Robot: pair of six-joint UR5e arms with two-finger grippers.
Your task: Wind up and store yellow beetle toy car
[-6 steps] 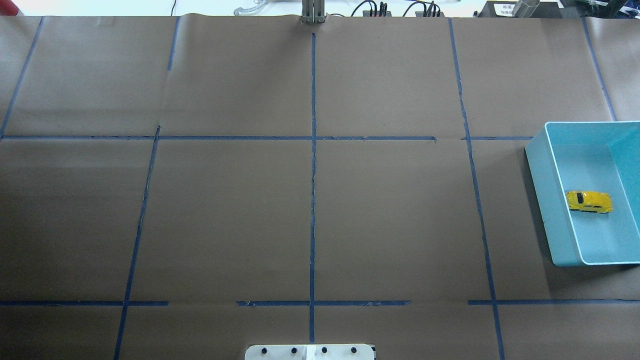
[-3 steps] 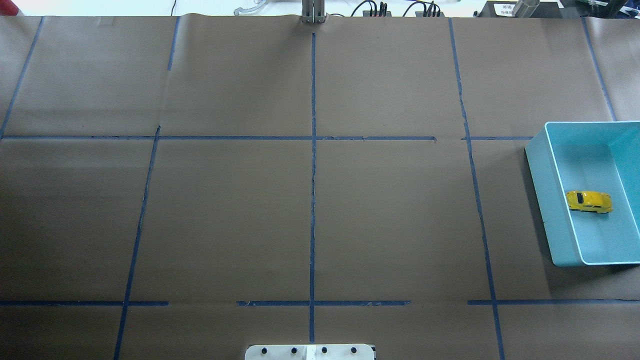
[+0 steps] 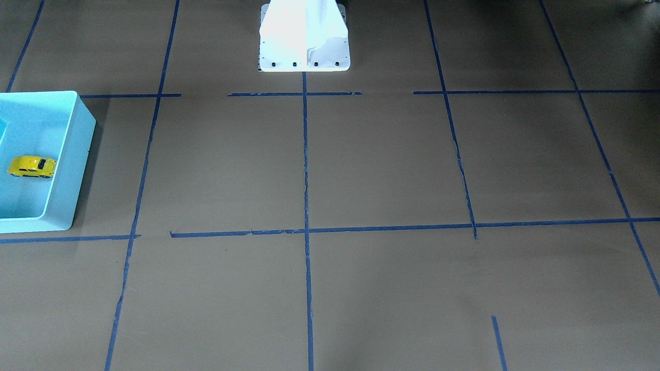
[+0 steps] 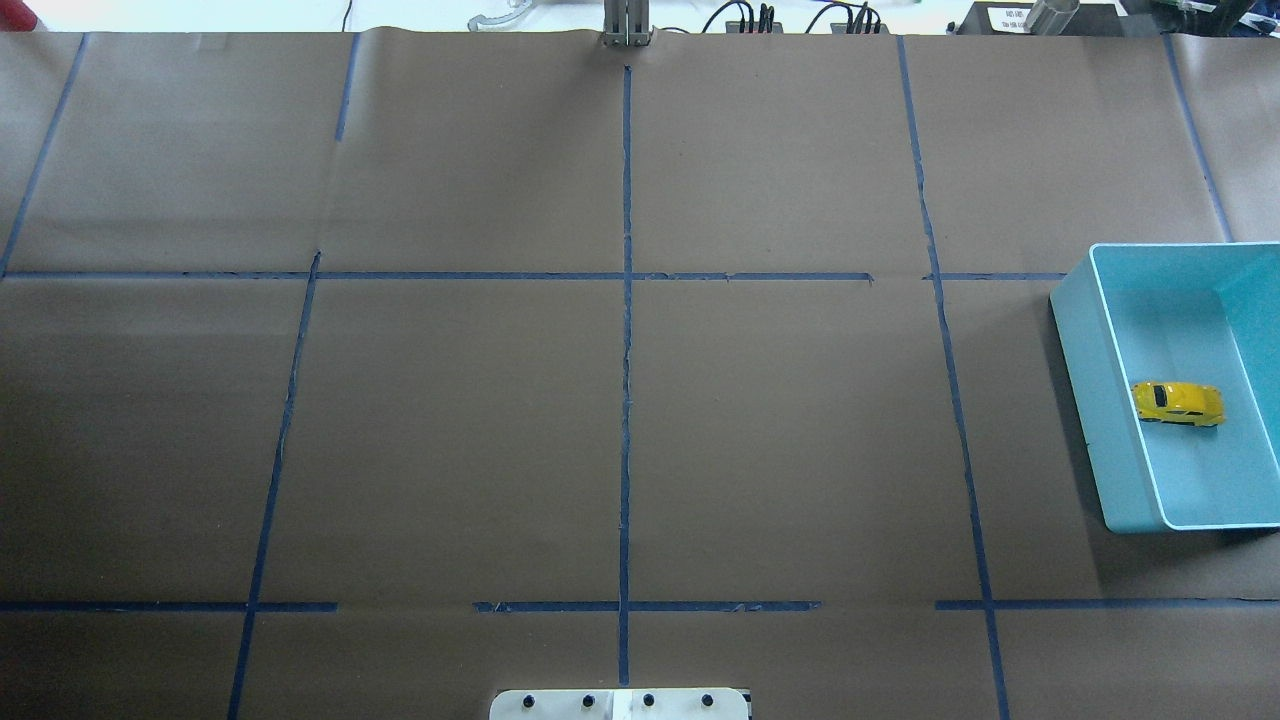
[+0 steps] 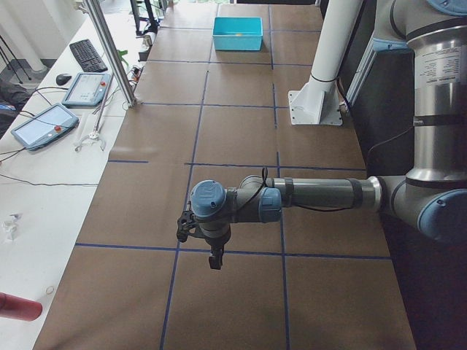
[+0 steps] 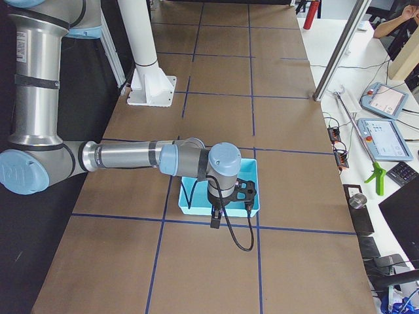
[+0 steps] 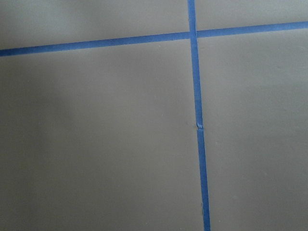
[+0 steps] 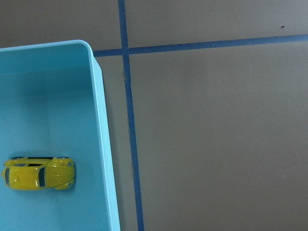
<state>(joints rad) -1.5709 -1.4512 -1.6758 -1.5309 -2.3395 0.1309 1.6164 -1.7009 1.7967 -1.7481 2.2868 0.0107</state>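
The yellow beetle toy car (image 4: 1178, 403) lies on its wheels inside the turquoise bin (image 4: 1076, 335) at the table's right edge. It also shows in the front view (image 3: 32, 166) and the right wrist view (image 8: 38, 173). My right gripper (image 6: 215, 220) hangs above the bin's (image 6: 253, 196) near wall, apart from the car. My left gripper (image 5: 212, 257) hangs over bare table at the far left end. Both grippers show only in the side views, so I cannot tell if they are open or shut. Neither holds the car.
Brown paper with a blue tape grid (image 4: 626, 400) covers the table. The white robot base (image 3: 304, 36) stands at the middle of the robot's side. Tablets and a keyboard (image 5: 87, 55) lie on a side bench beyond the table.
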